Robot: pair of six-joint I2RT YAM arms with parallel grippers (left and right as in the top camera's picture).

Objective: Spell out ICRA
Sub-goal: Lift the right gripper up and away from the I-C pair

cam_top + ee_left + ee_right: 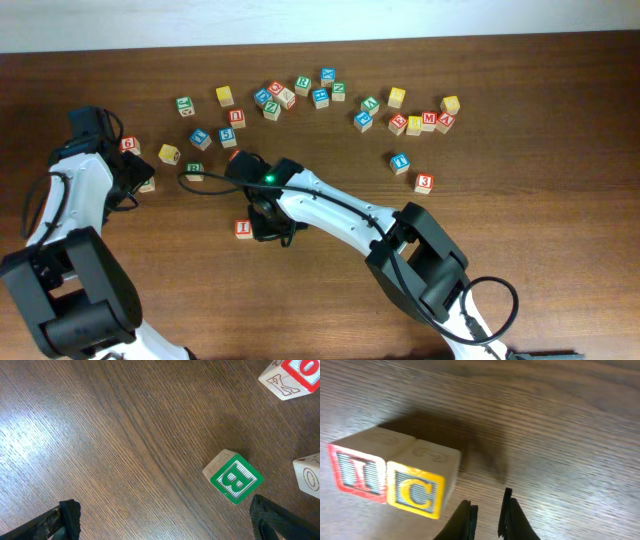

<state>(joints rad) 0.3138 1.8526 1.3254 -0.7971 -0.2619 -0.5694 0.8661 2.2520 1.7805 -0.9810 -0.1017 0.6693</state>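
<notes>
The red-lettered I cube [357, 471] and the yellow-faced C cube [417, 491] stand side by side, touching, I on the left. My right gripper [489, 519] hangs just right of the C cube, shut, with only a thin slit between its fingers and nothing in it. From overhead the I cube [243, 229] shows beside the right gripper [268, 226], which hides the C cube. The green-lettered R cube [302, 84] and the red-lettered A cube [445, 122] lie among the scattered cubes at the back. My left gripper [167, 522] is open over bare wood at the far left.
A green B cube [234, 479] lies just ahead of my left gripper's right finger, with a red-faced cube [295, 372] and a pale cube [310, 477] further right. Several other letter and digit cubes are strewn across the back, including a red 3 cube [424, 183].
</notes>
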